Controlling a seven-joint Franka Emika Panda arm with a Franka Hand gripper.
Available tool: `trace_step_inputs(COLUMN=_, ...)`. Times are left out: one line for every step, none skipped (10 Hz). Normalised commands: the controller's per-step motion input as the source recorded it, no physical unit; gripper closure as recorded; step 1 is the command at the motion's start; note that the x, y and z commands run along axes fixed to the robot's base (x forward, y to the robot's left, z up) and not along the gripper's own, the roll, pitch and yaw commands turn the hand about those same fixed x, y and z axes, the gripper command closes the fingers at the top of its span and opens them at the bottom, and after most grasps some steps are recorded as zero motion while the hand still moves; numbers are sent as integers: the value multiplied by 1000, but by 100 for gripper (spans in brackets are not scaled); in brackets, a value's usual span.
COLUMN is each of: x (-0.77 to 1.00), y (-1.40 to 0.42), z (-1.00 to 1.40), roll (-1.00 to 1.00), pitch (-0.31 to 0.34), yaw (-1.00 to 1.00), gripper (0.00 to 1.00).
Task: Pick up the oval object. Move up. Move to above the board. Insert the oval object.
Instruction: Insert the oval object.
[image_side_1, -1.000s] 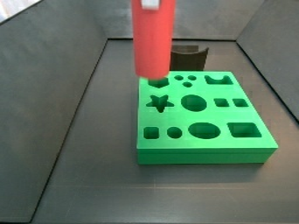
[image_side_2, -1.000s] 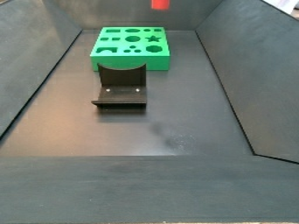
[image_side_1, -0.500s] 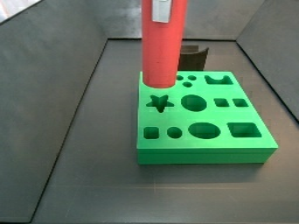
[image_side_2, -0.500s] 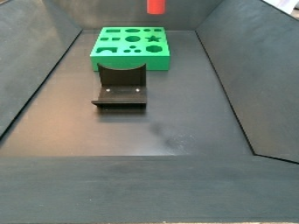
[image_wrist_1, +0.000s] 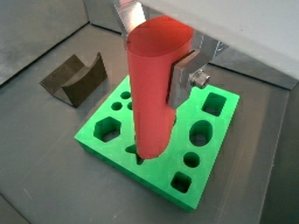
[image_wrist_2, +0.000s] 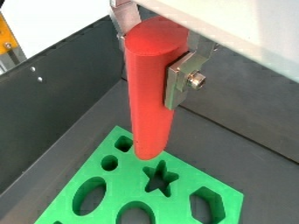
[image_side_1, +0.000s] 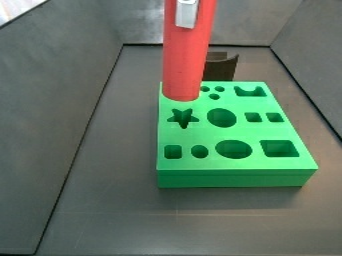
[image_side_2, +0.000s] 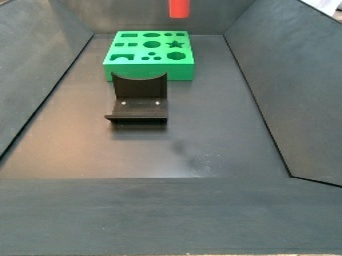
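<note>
The gripper (image_wrist_1: 162, 54) is hanging above the board (image_wrist_1: 111, 159), w/ its flat silver fingers (image_wrist_2: 179, 83) pressing in on both sides of the oval object (image_wrist_1: 152, 92); jaws are clamped on the peg's upper end. In a side view only a silver part of the gripper (image_side_1: 187, 11) is showing at the frame top.

The oval object (image_side_1: 183, 62) is a slim, matte red peg w/ a rounded section, hanging upright below the gripper. Its lower end is hanging well above the board's top face near the far-left holes in a side view; it is not touching or entering a hole. In the opposite side view only a short red stub (image_side_2: 178, 8) is showing, the rest being cut off by the frame edge.

The board (image_side_1: 237, 150) is a thick, bright green rect. block, lying flat on the dark floor directly under the gripper. Its holes (star, hexagon, circles, ovals, squares) are reading as empty pockets in both wrist views.

The fixture (image_side_2: 139, 105), a dark L-shaped bracket on a base plate, is standing just beside one board edge (image_side_2: 151, 72), clear of the gripper.

Dark sloped walls are enclosing the floor; open floor is lying around the board's other edges.
</note>
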Motion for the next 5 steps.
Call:
trace_step_inputs(x=851, y=-306, z=-157, roll=83, pitch=200, yaw=0, gripper=100)
trace_step_inputs(x=826, y=-306, z=-89, roll=19, pitch=169, yaw=-26, gripper=100)
trace_step_inputs(x=897, y=-226, z=-43, roll=0, pitch=157, yaw=-14, gripper=100)
trace_step_inputs(x=989, y=-171, z=-89, roll=0, pitch=141, yaw=0, gripper=100)
trace_step_inputs(x=1000, y=-94, z=-80, roll=-13, pitch=151, yaw=0, gripper=100)
